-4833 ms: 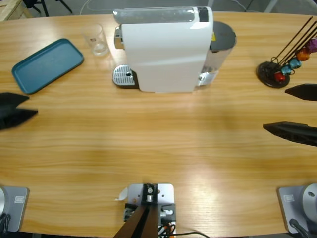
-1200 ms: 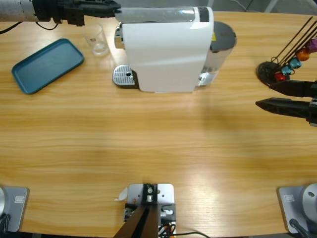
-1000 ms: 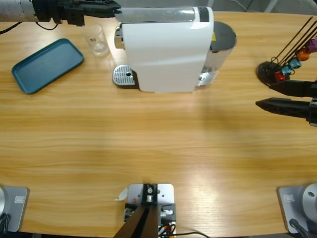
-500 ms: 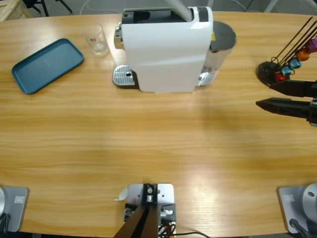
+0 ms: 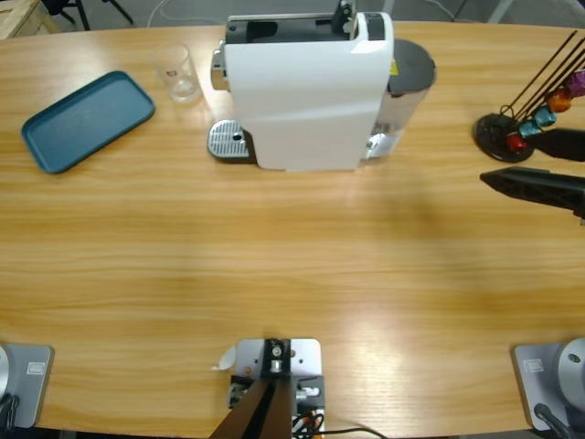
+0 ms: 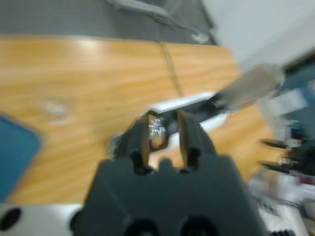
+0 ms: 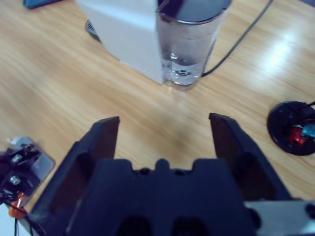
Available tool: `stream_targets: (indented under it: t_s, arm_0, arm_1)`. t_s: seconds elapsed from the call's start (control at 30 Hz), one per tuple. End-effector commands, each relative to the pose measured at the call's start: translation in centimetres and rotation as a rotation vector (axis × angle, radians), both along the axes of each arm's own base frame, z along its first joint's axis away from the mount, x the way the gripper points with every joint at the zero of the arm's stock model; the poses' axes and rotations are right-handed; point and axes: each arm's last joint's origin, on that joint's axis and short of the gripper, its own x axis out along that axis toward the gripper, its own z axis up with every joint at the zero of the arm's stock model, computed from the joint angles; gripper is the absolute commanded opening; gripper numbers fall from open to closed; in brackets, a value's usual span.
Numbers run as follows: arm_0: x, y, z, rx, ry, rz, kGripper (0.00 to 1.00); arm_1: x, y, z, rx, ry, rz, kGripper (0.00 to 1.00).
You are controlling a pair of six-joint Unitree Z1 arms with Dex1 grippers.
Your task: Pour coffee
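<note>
While the white coffee machine (image 5: pixel 302 91) stands at the upper middle of the high view, its lid lever (image 5: pixel 344 15) is tipped up at the top edge, leaving a dark slot open along the machine's top. A round metal drip tray (image 5: pixel 228 142) juts from its left foot, with nothing standing on it. Just to the upper left of the machine stands an empty clear glass (image 5: pixel 178 71), and further left a teal tray (image 5: pixel 87 119) lies at an angle on the wooden table (image 5: pixel 274 274). Behind the machine's right side sits the water tank (image 7: pixel 189 44), partly filled as my right wrist sees it, with a black cable (image 7: pixel 241 37) trailing away from it. My right pincer (image 5: pixel 514 161) comes in from the right edge, spread wide and holding nothing, just below the black capsule stand (image 5: pixel 501 135) with its coloured capsules (image 5: pixel 539 119). My left pincer (image 6: pixel 162 140) is out of the high view; its own camera is blurred, but I can tell that it is nearly closed, with a narrow gap between its fingers.
</note>
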Motion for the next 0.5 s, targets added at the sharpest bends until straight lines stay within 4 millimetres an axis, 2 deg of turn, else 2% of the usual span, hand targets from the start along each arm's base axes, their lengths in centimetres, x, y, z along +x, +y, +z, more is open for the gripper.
stream_targets:
  t_s: [0.03,0.1,0.23,0.3,0.37,0.5]
  arm_0:
    - [-6.4,4.5,-0.3,0.122,-0.078,0.117,0.706]
    - [-7.4,5.2,-2.2,0.072,-0.041,0.142,0.792]
    - [-10.4,6.9,-4.6,0.087,-0.083,0.088,0.816]
    - [-11.0,7.4,-5.5,0.100,-0.052,0.111,0.816]
    - [-11.7,7.8,-6.2,0.149,-0.016,0.069,0.816]
    - [-13.3,8.8,-7.5,0.188,-0.062,-0.022,0.817]
  arm_1:
    - [-0.3,-1.0,-1.3,-0.014,0.034,-0.132,0.752]
    - [-0.4,-1.3,-1.0,-0.023,0.030,-0.171,0.752]
    - [0.3,-3.5,-0.8,-0.022,0.037,-0.415,0.755]
    - [0.8,-4.8,-0.7,-0.001,0.046,-0.558,0.757]
    - [1.2,-5.1,-0.6,-0.004,0.040,-0.598,0.769]
    - [1.4,-5.6,-0.2,0.017,-0.022,-0.618,0.778]
